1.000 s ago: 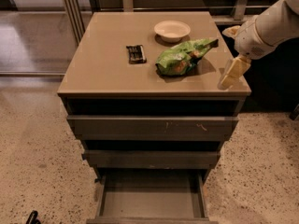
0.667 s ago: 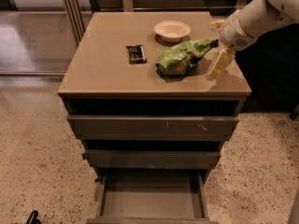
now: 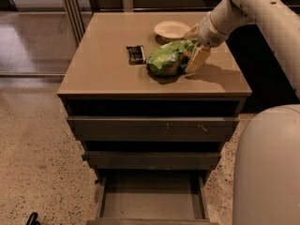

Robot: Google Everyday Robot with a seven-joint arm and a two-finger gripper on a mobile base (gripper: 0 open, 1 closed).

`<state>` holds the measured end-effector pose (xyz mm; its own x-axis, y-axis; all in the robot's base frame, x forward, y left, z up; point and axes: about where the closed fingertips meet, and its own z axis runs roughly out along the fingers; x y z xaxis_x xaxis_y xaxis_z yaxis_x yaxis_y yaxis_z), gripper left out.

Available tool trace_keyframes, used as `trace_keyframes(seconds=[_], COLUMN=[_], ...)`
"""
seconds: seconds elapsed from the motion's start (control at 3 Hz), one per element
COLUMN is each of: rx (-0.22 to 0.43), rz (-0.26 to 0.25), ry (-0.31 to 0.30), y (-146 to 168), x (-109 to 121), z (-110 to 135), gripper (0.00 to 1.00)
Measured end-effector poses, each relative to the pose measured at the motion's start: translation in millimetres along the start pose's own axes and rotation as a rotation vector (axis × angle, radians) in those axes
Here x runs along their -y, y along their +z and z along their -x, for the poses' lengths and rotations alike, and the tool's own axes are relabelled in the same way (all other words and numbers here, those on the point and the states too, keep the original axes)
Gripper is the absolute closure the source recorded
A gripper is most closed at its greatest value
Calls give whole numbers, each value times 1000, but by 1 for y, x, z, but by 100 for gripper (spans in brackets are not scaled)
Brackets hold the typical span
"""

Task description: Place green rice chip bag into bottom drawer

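Note:
The green rice chip bag (image 3: 168, 58) lies wrinkled on the cabinet top, right of centre. My gripper (image 3: 193, 55) comes in from the upper right and sits at the bag's right end, its cream finger (image 3: 197, 60) against the bag. The bottom drawer (image 3: 151, 201) is pulled out at the cabinet's foot, its grey inside bare.
A white bowl (image 3: 171, 30) stands behind the bag. A small black packet (image 3: 136, 54) lies left of the bag. Two higher drawers (image 3: 152, 128) are partly pulled out. The robot's white body (image 3: 267, 168) fills the lower right. Speckled floor lies to the left.
My gripper has moved left from the cabinet's right edge to the right end of the green bag. The bag has shifted a little to the left.

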<state>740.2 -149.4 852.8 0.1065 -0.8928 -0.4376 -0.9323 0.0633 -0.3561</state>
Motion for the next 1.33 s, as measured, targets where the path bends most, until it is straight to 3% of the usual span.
trace_keyframes(seconds=[1.0, 1.33], rx=[-1, 27], rz=[4, 7], ry=[-3, -16], y=[2, 2], x=[0, 0], z=[2, 4], gripper=[94, 100])
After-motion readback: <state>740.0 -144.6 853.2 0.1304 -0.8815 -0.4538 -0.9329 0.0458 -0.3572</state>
